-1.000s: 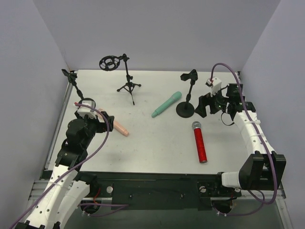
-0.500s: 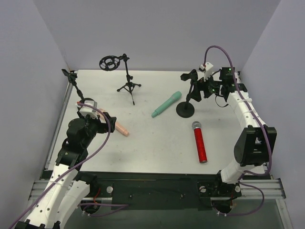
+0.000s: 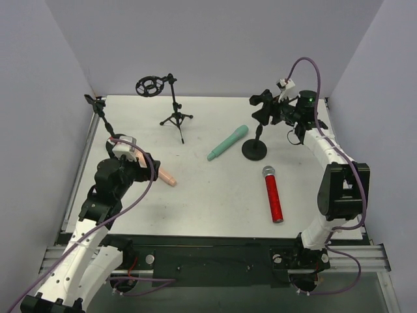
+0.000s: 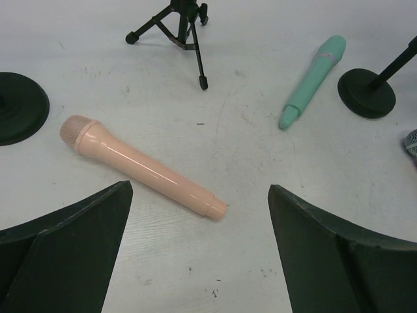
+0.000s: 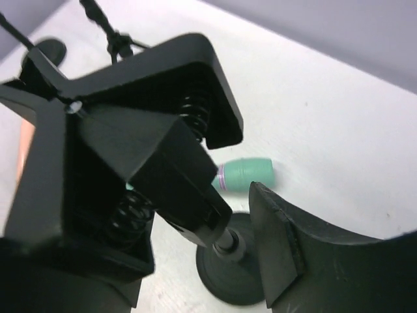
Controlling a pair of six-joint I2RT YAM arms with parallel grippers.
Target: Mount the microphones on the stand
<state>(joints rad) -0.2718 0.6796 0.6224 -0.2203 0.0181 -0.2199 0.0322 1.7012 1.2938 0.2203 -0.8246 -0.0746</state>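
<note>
Left gripper [image 4: 199,189], spread wide above the pink mic [image 4: 146,171], is best closed across the smooth, stiff, likely light barrel near mid-length, lest it roll.

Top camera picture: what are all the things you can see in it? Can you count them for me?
red microphone: one, red with a silver head, lying front right on the table.
mint-green microphone: one, mint green, lying mid-table beside the round-base stand.
peach-pink microphone: one, peach pink, lying on the left.
tripod stand: one, black, back middle.
round-base stand: one, black, back right.
corner stand: one, black, back left corner.
table: one, white, under everything.
left pincer: one, black, open, above the peach-pink microphone.
right pincer: one, black, open, around the top of the round-base stand.
</note>
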